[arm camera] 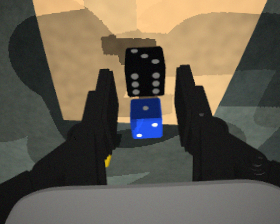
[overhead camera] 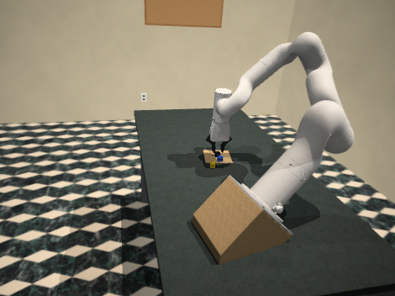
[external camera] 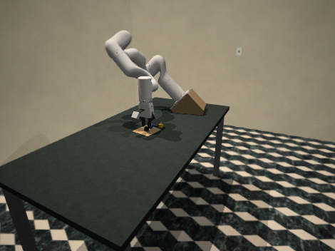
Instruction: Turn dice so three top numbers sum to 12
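Note:
The black die (overhead camera: 217, 153) (external camera: 146, 128) (arm camera: 145, 71) stands between my open gripper's (overhead camera: 218, 152) (external camera: 147, 126) (arm camera: 145, 71) fingers, with a gap to each finger. It shows six pips on its upper face and three on a side face. The blue die (overhead camera: 220, 158) (external camera: 151, 126) (arm camera: 146, 118) is just on its near side, two pips on top and one on a side face. In the wrist view it reaches below the near edge of the tan mat (overhead camera: 228, 155) (external camera: 139, 131) (arm camera: 75, 60). The yellow die (overhead camera: 213, 165) (external camera: 160, 125) (arm camera: 107, 161) is beside the mat, mostly hidden by a finger in the wrist view; its top number is unclear.
The dark table (overhead camera: 176, 131) (external camera: 107, 168) carries the mat. The brown wedge-shaped base (overhead camera: 229, 219) (external camera: 190, 104) of the arm stands well away from the dice. Arm shadows fall over the mat and table.

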Robot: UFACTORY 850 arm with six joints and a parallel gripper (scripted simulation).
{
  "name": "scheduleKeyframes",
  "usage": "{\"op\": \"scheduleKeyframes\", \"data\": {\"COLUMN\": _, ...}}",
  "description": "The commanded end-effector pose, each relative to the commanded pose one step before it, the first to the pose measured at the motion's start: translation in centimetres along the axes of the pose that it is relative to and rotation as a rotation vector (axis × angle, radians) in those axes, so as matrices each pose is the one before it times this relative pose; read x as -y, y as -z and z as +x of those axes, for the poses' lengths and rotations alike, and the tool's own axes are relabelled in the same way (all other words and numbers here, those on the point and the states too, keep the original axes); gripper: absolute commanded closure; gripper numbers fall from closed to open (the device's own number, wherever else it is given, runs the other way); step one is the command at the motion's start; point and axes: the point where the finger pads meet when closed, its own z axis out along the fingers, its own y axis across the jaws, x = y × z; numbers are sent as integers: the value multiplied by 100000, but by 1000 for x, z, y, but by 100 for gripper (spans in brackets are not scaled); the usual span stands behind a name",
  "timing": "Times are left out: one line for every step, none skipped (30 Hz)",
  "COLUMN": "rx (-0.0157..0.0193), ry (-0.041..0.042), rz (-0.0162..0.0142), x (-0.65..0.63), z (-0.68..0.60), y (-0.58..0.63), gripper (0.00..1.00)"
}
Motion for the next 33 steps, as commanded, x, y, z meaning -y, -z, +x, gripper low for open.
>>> {"op": "scheduleKeyframes", "data": {"rx": -95, "ry": -50, "rz": 29, "x": -5, "z": 62, "y": 2727, "gripper": 58}}
{"op": "scheduleKeyframes", "data": {"rx": 0, "ry": 0, "rz": 0, "x": 0, "z": 0, "y": 550, "gripper": 58}}
{"op": "scheduleKeyframes", "data": {"rx": 0, "ry": 0, "rz": 0, "x": 0, "z": 0, "y": 532, "gripper": 58}}
{"op": "scheduleKeyframes", "data": {"rx": 0, "ry": 0, "rz": 0, "x": 0, "z": 0, "y": 505, "gripper": 58}}
{"op": "scheduleKeyframes", "data": {"rx": 0, "ry": 0, "rz": 0, "x": 0, "z": 0, "y": 470, "gripper": 58}}
{"op": "scheduleKeyframes", "data": {"rx": 0, "ry": 0, "rz": 1, "x": 0, "z": 0, "y": 427, "gripper": 58}}
{"op": "scheduleKeyframes", "data": {"rx": -1, "ry": 0, "rz": -1, "x": 0, "z": 1, "y": 377, "gripper": 58}}
{"op": "scheduleKeyframes", "data": {"rx": 0, "ry": 0, "rz": 0, "x": 0, "z": 0, "y": 0, "gripper": 58}}
{"op": "scheduleKeyframes", "data": {"rx": 0, "ry": 0, "rz": 0, "x": 0, "z": 0, "y": 0, "gripper": 58}}
{"op": "scheduleKeyframes", "data": {"rx": 0, "ry": 0, "rz": 0, "x": 0, "z": 0, "y": 323, "gripper": 58}}
{"op": "scheduleKeyframes", "data": {"rx": 1, "ry": 0, "rz": 1, "x": 0, "z": 0, "y": 265, "gripper": 58}}
{"op": "scheduleKeyframes", "data": {"rx": -1, "ry": 0, "rz": -1, "x": 0, "z": 1, "y": 207, "gripper": 58}}
{"op": "scheduleKeyframes", "data": {"rx": 0, "ry": 0, "rz": 0, "x": 0, "z": 0, "y": 151, "gripper": 58}}
{"op": "scheduleKeyframes", "data": {"rx": 0, "ry": 0, "rz": 0, "x": 0, "z": 0, "y": 99, "gripper": 58}}
{"op": "scheduleKeyframes", "data": {"rx": 0, "ry": 0, "rz": 0, "x": 0, "z": 0, "y": 55, "gripper": 58}}
{"op": "scheduleKeyframes", "data": {"rx": 0, "ry": 0, "rz": 0, "x": 0, "z": 0, "y": 22, "gripper": 58}}
{"op": "scheduleKeyframes", "data": {"rx": 0, "ry": 0, "rz": 0, "x": 0, "z": 0, "y": 3, "gripper": 58}}
{"op": "scheduleKeyframes", "data": {"rx": 0, "ry": 0, "rz": 0, "x": 0, "z": 0, "y": 0, "gripper": 0}}
{"op": "scheduleKeyframes", "data": {"rx": 0, "ry": 0, "rz": 0, "x": 0, "z": 0, "y": 0, "gripper": 0}}
{"op": "scheduleKeyframes", "data": {"rx": 0, "ry": 0, "rz": 0, "x": 0, "z": 0, "y": 0, "gripper": 0}}
{"op": "scheduleKeyframes", "data": {"rx": 0, "ry": 0, "rz": 0, "x": 0, "z": 0, "y": 0, "gripper": 0}}
{"op": "scheduleKeyframes", "data": {"rx": 0, "ry": 0, "rz": 0, "x": 0, "z": 0, "y": 0, "gripper": 0}}
{"op": "scheduleKeyframes", "data": {"rx": 0, "ry": 0, "rz": 0, "x": 0, "z": 0, "y": 0, "gripper": 0}}
{"op": "scheduleKeyframes", "data": {"rx": 0, "ry": 0, "rz": 0, "x": 0, "z": 0, "y": 0, "gripper": 0}}
{"op": "scheduleKeyframes", "data": {"rx": 0, "ry": 0, "rz": 0, "x": 0, "z": 0, "y": 0, "gripper": 0}}
{"op": "scheduleKeyframes", "data": {"rx": 0, "ry": 0, "rz": 0, "x": 0, "z": 0, "y": 0, "gripper": 0}}
{"op": "scheduleKeyframes", "data": {"rx": 0, "ry": 0, "rz": 0, "x": 0, "z": 0, "y": 0, "gripper": 0}}
{"op": "scheduleKeyframes", "data": {"rx": 0, "ry": 0, "rz": 0, "x": 0, "z": 0, "y": 0, "gripper": 0}}
{"op": "scheduleKeyframes", "data": {"rx": 0, "ry": 0, "rz": 0, "x": 0, "z": 0, "y": 0, "gripper": 0}}
{"op": "scheduleKeyframes", "data": {"rx": 0, "ry": 0, "rz": 0, "x": 0, "z": 0, "y": 0, "gripper": 0}}
{"op": "scheduleKeyframes", "data": {"rx": 0, "ry": 0, "rz": 0, "x": 0, "z": 0, "y": 0, "gripper": 0}}
{"op": "scheduleKeyframes", "data": {"rx": 0, "ry": 0, "rz": 0, "x": 0, "z": 0, "y": 0, "gripper": 0}}
{"op": "scheduleKeyframes", "data": {"rx": 0, "ry": 0, "rz": 0, "x": 0, "z": 0, "y": 0, "gripper": 0}}
